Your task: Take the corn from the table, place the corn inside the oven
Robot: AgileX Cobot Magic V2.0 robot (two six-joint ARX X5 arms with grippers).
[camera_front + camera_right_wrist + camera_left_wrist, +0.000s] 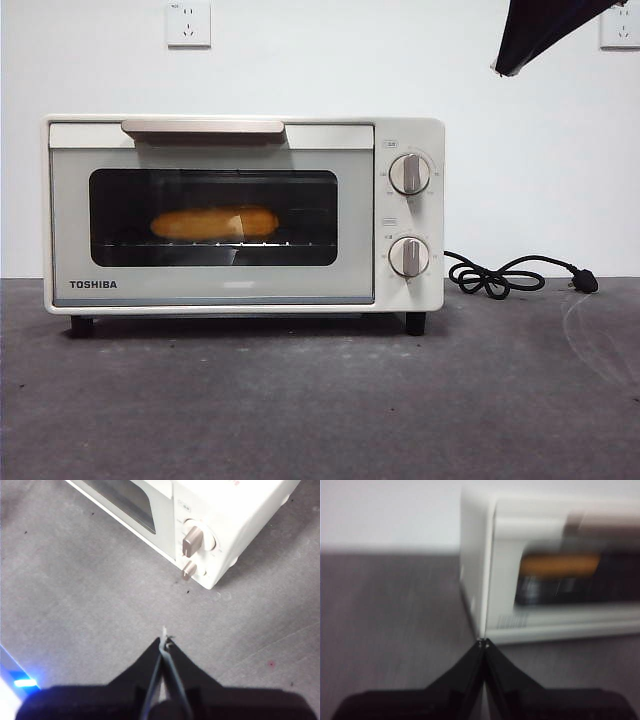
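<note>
One corn [214,223] is seen inside the oven [243,213], laid on the rack behind the shut glass door, its long axis level and parallel to the door; which end is tapered cannot be told. Both grippers are closed on nothing: the left gripper [483,642] near the oven's front corner, the right gripper [164,642] raised above the table [320,400], before the knobs [191,540].

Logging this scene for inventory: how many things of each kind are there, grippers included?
Oven: 1
Corn, inside the oven behind the shut door: 1
Power cord: 1
Wall sockets: 2
Grippers, left gripper and right gripper, both shut and holding nothing: 2
Total: 7
</note>
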